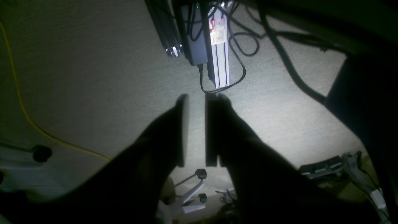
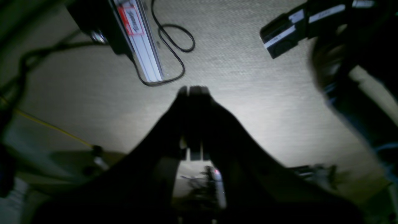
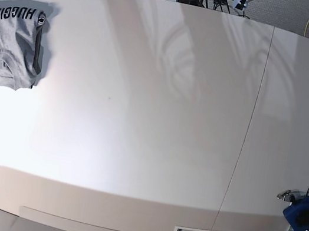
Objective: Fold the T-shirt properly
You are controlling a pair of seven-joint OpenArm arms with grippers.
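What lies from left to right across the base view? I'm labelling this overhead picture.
T-shirt at the far left → bare white table → table seam → blue part at the right edge.

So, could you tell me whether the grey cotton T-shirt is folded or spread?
Folded: the grey cotton T-shirt lies as a compact bundle, sleeve tucked.

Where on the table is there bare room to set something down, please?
Nearly all of the table is bare, from beside the T-shirt in its far left corner across to the right edge. Only that corner is taken.
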